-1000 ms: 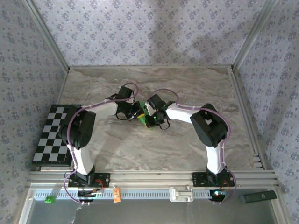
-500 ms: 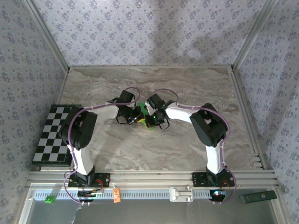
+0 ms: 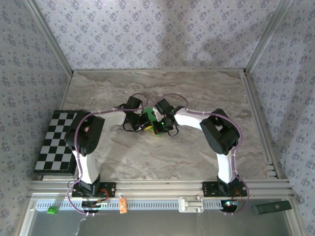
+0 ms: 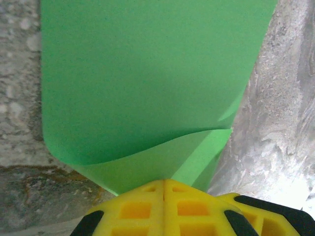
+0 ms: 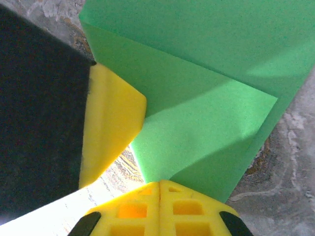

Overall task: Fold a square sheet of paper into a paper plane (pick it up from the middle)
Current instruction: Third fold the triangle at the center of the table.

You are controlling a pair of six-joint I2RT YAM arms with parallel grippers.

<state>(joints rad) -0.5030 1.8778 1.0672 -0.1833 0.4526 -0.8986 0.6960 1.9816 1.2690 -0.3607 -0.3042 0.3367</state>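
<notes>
Near the middle of the table, the partly folded square sheet of paper was pinched by both grippers. The left gripper was clamped at the folded end and the right gripper close beside it, with the sheet lying on the table.

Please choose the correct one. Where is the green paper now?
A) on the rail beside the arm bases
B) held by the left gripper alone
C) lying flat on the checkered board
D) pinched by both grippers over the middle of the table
D: in each wrist view the green paper comes out from between shut yellow fingers, those of the left gripper and those of the right gripper, and the top view shows both meeting over the middle of the table.
</notes>
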